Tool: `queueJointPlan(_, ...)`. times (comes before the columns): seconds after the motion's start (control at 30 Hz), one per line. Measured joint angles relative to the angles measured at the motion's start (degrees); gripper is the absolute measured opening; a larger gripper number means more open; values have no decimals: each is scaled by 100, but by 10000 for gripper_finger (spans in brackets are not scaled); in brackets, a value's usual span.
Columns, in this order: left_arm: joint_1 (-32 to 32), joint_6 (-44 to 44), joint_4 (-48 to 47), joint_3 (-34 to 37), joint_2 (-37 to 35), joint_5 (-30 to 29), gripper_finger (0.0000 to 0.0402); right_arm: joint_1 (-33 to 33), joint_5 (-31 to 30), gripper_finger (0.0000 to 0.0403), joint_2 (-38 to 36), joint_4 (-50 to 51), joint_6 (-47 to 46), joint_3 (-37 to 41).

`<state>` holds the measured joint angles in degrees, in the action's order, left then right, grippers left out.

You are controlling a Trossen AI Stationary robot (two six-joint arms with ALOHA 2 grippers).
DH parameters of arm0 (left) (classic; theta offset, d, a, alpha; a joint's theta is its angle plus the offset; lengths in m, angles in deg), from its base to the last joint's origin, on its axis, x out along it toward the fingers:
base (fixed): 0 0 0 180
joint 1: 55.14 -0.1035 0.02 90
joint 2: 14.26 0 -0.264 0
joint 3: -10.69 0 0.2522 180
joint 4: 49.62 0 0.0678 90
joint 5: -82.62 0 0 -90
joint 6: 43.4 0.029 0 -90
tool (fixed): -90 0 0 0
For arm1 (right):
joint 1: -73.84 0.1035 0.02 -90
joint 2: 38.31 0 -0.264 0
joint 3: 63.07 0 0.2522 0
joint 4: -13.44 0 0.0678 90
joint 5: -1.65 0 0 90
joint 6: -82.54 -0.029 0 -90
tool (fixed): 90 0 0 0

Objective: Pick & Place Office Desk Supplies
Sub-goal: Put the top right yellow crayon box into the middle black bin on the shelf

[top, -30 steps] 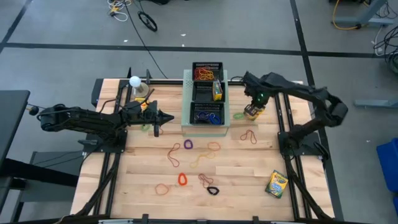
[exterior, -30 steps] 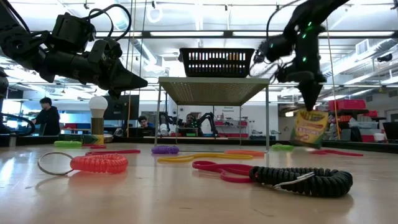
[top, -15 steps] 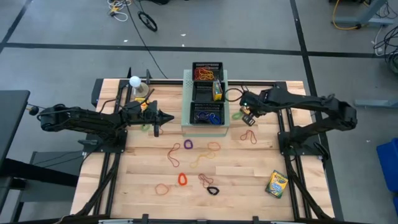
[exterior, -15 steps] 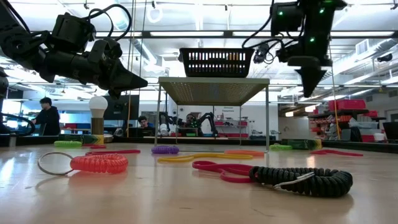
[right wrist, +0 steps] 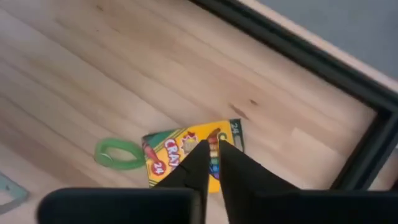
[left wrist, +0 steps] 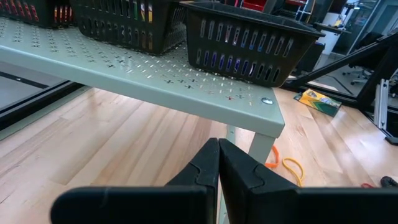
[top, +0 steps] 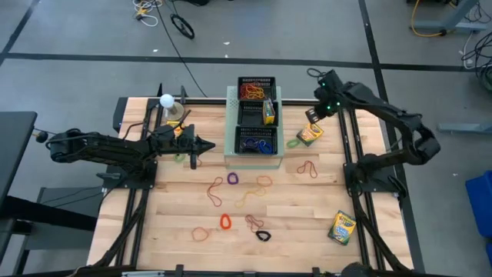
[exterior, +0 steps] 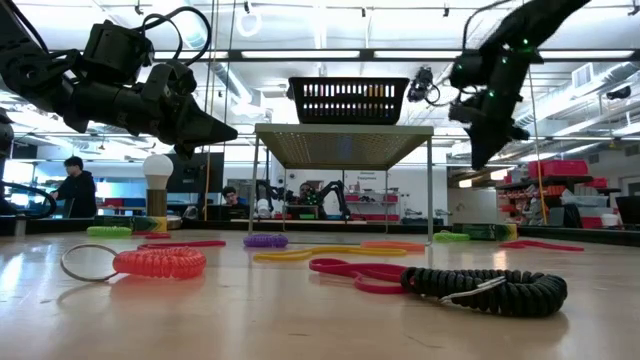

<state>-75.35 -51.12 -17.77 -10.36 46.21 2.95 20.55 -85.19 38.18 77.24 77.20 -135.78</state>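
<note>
High view: three black mesh trays (top: 256,114) sit on the pale-green stand (top: 230,123) at upper centre, already holding bands and a crayon box, so I'd say it's partly done. Plenty left: rubber bands (top: 231,198) scattered across the lower middle of the counter (top: 307,215), one crayon box (top: 310,134) lying flat just right of the trays, another crayon box (top: 341,227) at lower right. Right claw (top: 314,116) hangs above the flat box, fingers slightly parted, gripping nothing. Left claw (top: 207,145) waits at centre left, pinched closed and empty
</note>
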Motion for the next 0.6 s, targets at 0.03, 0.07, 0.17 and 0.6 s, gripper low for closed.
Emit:
queueJointPlan(0.03, 0, 0, 2, 0, 0, 0, 14, -97, 84, 59, 24, -31, 44, 88)
queueJointPlan(0.07, -2, 0, 2, 0, 0, 0, 14, -193, 192, 70, 58, -114, 65, 211)
queueJointPlan(0.17, -1, 0, 0, 0, 0, 0, 14, -391, 644, 106, 170, -588, 123, 675)
queueJointPlan(0.6, 0, 0, 0, 0, 0, 0, 14, -559, 193, 226, 1060, -1219, 394, 1096)
